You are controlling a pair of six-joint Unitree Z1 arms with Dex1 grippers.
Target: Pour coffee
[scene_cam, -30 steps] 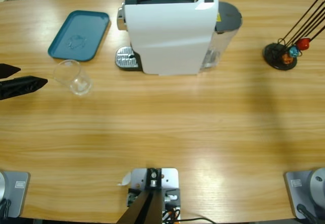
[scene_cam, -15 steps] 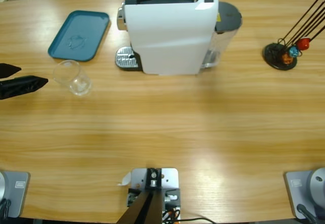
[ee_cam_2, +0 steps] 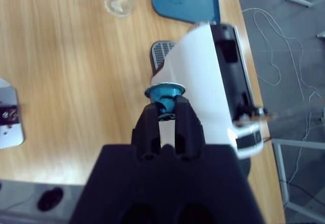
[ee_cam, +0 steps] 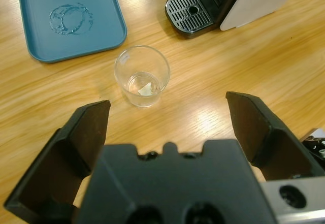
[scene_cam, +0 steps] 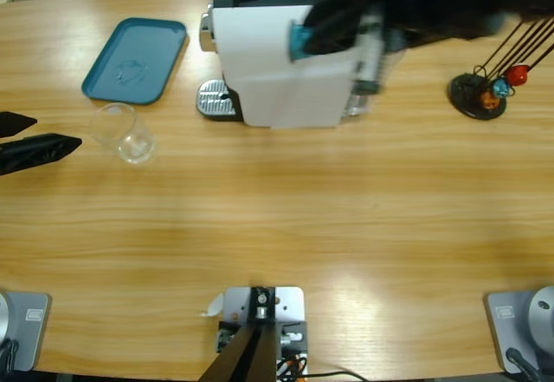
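A white coffee machine (scene_cam: 268, 79) stands at the back middle of the table, its drip tray (scene_cam: 215, 99) bare. An empty clear glass (scene_cam: 125, 131) stands on the wood left of it. My left gripper (scene_cam: 56, 132) rests at the left edge, open, its jaws wide apart; the glass (ee_cam: 142, 76) is a short way ahead of the left gripper (ee_cam: 167, 104). My right gripper (ee_cam_2: 166, 107) is shut on a blue coffee capsule (ee_cam_2: 165, 93) and hovers above the machine (ee_cam_2: 203, 82). From above, the capsule (scene_cam: 299, 40) shows over the machine's top.
A blue tray (scene_cam: 134, 60) lies at the back left, behind the glass. A black capsule stand (scene_cam: 478, 94) with thin rods and coloured capsules is at the back right. The machine's grey water tank (scene_cam: 385, 27) sits on its right side.
The right arm has swept in from the upper right over the coffee machine, carrying the blue capsule. The left gripper and the glass have stayed put.
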